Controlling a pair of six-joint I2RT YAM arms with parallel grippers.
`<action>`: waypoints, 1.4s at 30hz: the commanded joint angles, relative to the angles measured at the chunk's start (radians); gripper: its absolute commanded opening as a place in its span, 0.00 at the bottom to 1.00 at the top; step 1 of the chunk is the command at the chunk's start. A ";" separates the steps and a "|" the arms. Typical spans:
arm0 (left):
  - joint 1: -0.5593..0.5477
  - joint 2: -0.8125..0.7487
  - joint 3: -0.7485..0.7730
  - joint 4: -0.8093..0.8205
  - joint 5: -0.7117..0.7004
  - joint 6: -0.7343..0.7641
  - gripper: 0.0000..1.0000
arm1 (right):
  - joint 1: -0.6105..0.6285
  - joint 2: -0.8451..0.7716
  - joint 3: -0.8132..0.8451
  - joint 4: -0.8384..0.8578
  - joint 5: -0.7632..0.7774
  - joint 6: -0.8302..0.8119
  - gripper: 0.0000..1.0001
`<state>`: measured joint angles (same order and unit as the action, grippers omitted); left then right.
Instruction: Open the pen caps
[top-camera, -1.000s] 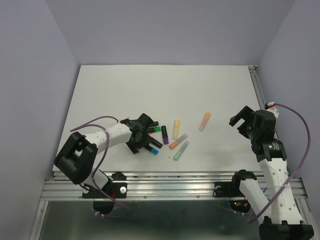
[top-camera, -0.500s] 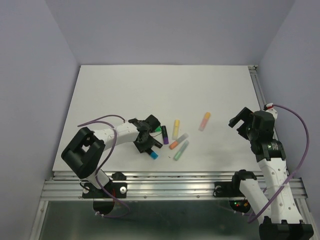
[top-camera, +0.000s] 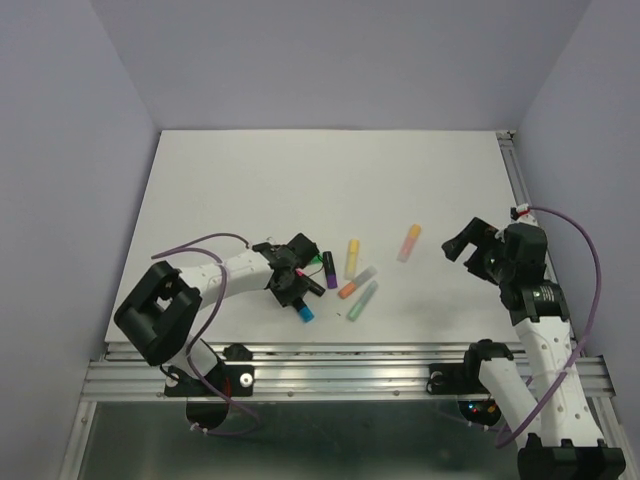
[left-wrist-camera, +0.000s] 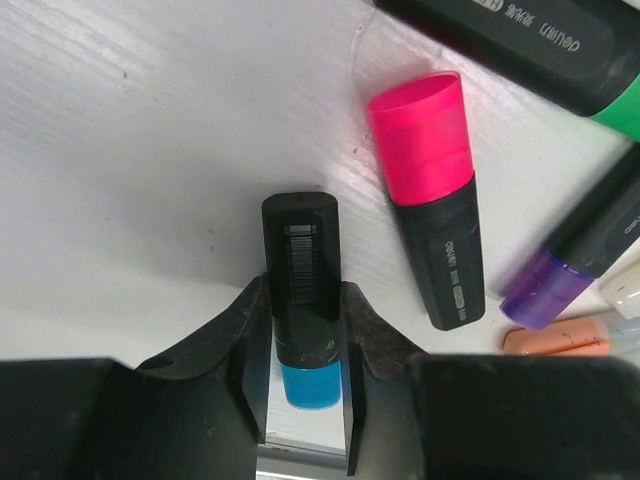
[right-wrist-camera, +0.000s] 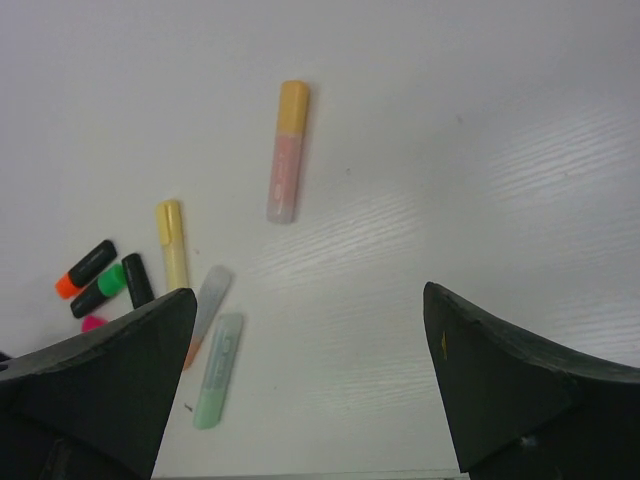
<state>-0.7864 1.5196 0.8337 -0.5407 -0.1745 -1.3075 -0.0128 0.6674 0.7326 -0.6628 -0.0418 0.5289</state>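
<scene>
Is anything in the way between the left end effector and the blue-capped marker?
Nothing visible. The left end effector has its fingers on either side of the black body of the blue-capped marker; the pink-capped marker lies apart beside it.

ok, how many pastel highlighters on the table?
4: yellow highlighter mid-table, orange-and-clear highlighter and mint highlighter just nearer the arms, peach highlighter apart to the right. None appears hidden.

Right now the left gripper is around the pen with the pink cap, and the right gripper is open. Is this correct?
No. The left wrist view shows the left gripper around the cyan-cap pen; the pink cap lies beside it. The right gripper is open.
</scene>
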 joint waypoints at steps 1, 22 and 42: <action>-0.014 -0.087 -0.022 -0.001 -0.031 0.017 0.00 | -0.006 0.003 -0.036 0.133 -0.375 -0.079 1.00; -0.025 -0.318 0.122 0.156 -0.094 0.077 0.00 | 0.852 0.527 0.129 0.528 -0.124 -0.044 1.00; -0.051 -0.375 0.076 0.234 -0.037 0.050 0.00 | 0.861 0.664 0.146 0.812 -0.175 0.011 0.58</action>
<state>-0.8307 1.1564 0.9131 -0.3321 -0.2089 -1.2549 0.8394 1.3293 0.8036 0.0601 -0.2058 0.5282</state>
